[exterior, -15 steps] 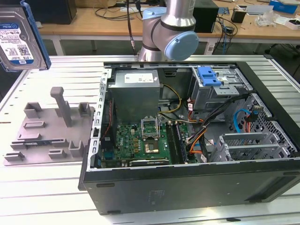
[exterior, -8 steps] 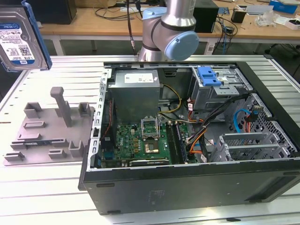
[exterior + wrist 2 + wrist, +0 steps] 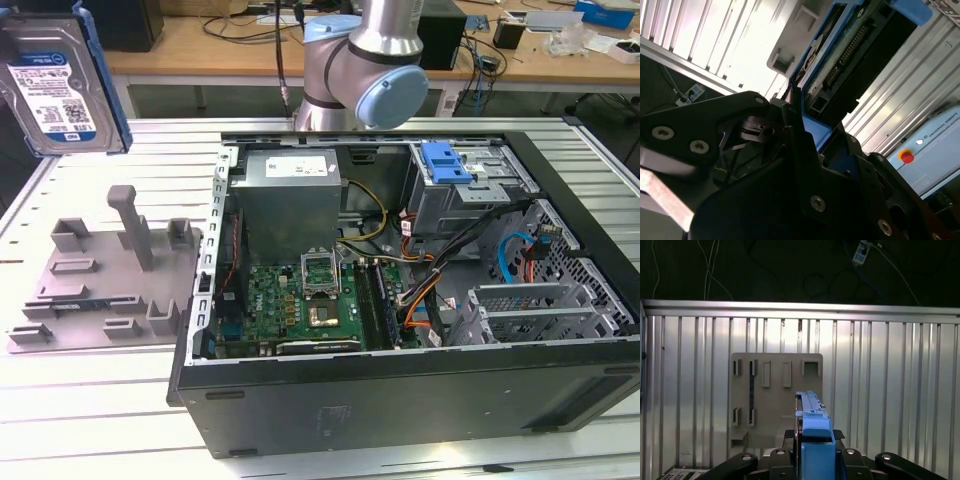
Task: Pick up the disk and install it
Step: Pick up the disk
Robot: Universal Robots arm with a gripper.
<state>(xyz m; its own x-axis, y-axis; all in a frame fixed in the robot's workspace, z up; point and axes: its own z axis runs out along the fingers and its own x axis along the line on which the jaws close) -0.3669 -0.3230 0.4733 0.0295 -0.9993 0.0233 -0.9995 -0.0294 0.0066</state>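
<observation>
One disk (image 3: 55, 85) hangs clear of the slatted table (image 3: 100, 420) at the exterior view's left, above the grey fixture plate (image 3: 90, 290) and well apart from the open computer case (image 3: 400, 400), so it looks lifted but not yet installed. In the second wrist view the gripper (image 3: 820, 132) is clamped on the drive's blue carrier, probably to leave the connector edge free for the bay. In the first wrist view the drive stands edge-on between the jaws, with the fixture plate beyond it.
</observation>
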